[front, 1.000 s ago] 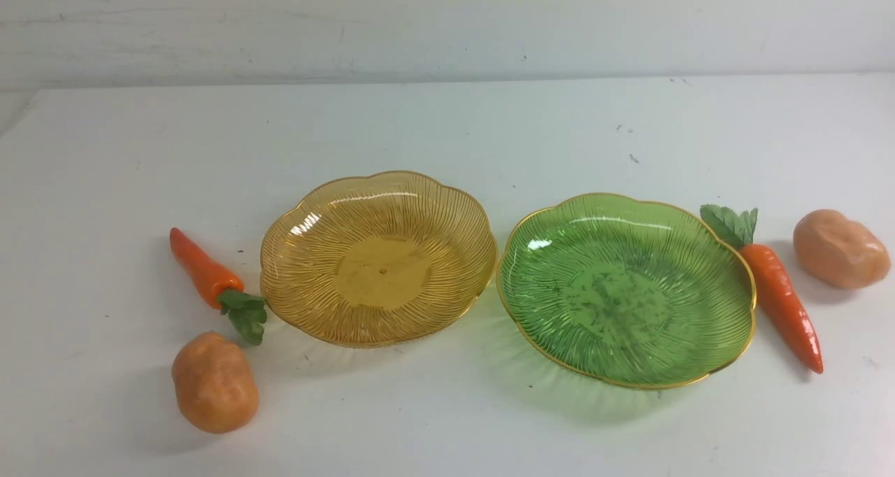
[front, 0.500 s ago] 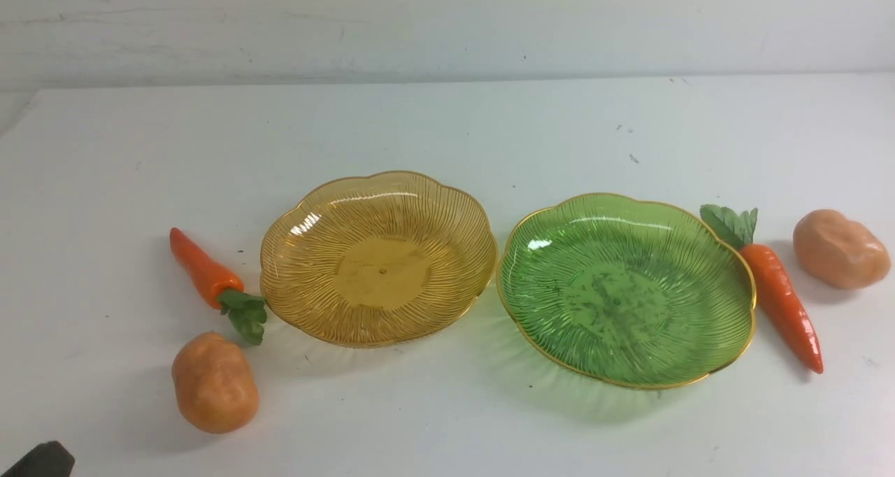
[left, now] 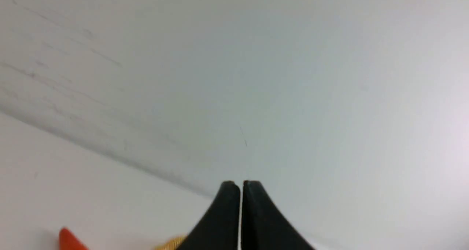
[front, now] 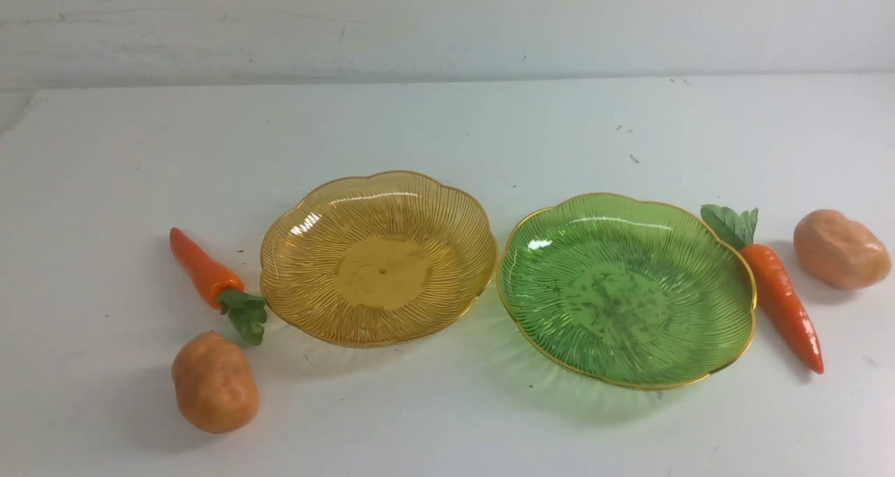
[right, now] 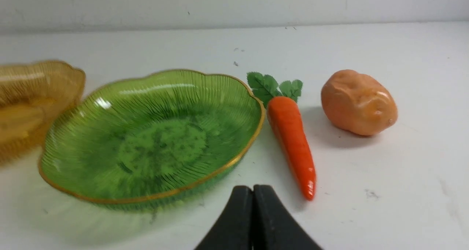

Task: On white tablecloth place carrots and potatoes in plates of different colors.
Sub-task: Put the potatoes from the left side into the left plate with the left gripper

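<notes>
My right fingers (right: 246, 197) and left fingers (left: 229, 206) are both pressed shut, empty. The right ones are nearer the long carrot (right: 291, 140), lying on the worktop (right: 403, 187) just beside the green plate (right: 157, 147), on its right side, tip towards them, leaves pointing away

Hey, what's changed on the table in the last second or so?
A dark tip, probably the left gripper, showed at the front view's lower left corner half a second ago and has left that view. Nothing was grasped or released. The amber plate, green plate, left carrot, right carrot, left potato and right potato stayed put.
</notes>
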You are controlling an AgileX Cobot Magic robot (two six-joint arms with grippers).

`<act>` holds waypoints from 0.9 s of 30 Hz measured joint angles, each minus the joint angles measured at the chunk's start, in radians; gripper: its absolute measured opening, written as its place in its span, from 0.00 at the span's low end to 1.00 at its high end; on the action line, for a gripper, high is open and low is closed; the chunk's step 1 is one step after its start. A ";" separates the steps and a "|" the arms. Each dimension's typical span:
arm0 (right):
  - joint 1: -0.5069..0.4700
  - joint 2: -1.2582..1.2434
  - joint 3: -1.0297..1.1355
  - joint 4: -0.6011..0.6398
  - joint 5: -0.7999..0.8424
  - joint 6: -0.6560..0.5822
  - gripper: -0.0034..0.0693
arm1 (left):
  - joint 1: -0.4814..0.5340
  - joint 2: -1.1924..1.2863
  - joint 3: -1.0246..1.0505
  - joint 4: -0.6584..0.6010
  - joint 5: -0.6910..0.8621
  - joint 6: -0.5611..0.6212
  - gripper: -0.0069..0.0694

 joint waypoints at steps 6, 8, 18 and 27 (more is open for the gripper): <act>0.000 0.000 0.000 0.389 -0.125 0.099 0.03 | 0.000 0.255 -0.216 0.080 0.387 0.069 0.09; 0.000 0.000 0.000 0.565 -0.159 0.115 0.03 | 0.000 0.474 -0.321 0.150 0.623 0.078 0.09; 0.000 0.000 0.000 0.677 -0.164 0.064 0.03 | -0.005 1.149 -0.549 0.339 0.814 0.103 0.09; 0.000 0.298 -0.392 0.436 0.354 -0.129 0.03 | -0.073 1.223 -0.587 0.339 0.688 0.103 0.10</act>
